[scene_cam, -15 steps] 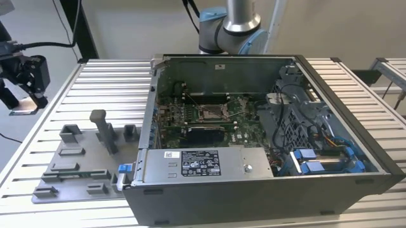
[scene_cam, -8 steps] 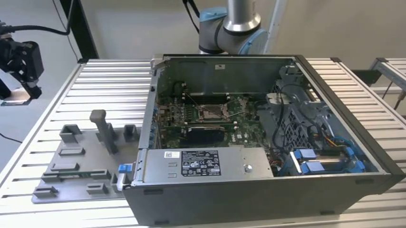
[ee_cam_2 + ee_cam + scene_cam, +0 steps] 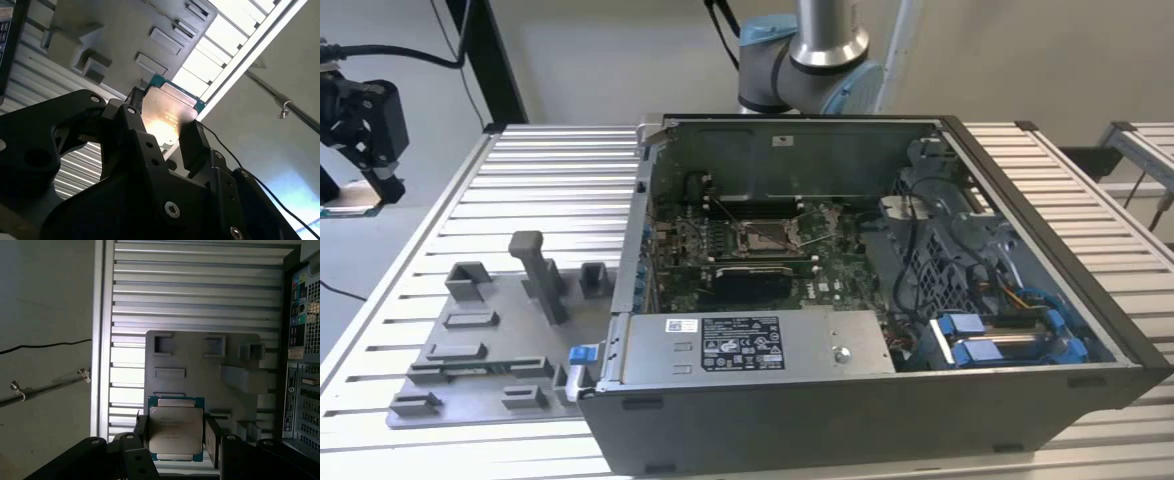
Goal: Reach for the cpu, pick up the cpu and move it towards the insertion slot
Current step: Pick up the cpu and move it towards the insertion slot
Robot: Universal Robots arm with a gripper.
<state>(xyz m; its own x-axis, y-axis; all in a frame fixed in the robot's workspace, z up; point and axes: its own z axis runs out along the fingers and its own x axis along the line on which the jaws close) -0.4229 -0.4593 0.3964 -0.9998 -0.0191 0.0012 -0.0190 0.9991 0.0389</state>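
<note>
At the far left of the exterior view the black gripper (image 3: 367,195) hangs in the air, seen just past the left edge of the ribbed metal table (image 3: 547,180), and it is clamped on the cpu (image 3: 348,207), which sits flat between its tips. In both wrist views the fingers (image 3: 142,429) press on two opposite edges of the cpu (image 3: 176,431), silver face to the camera, with a thin blue-green border showing around it; the second wrist view shows the same grip on the cpu (image 3: 167,114) from below. Further right on the table lies the grey tray (image 3: 480,345) with its raised blocks, well apart from the held cpu. Right of the tray stands the open computer case (image 3: 854,390), with the green motherboard (image 3: 841,270) inside it. The insertion slot (image 3: 766,236), a square metal frame with a dark centre, lies near the board's middle. Behind the case rises the arm (image 3: 807,45).
</note>
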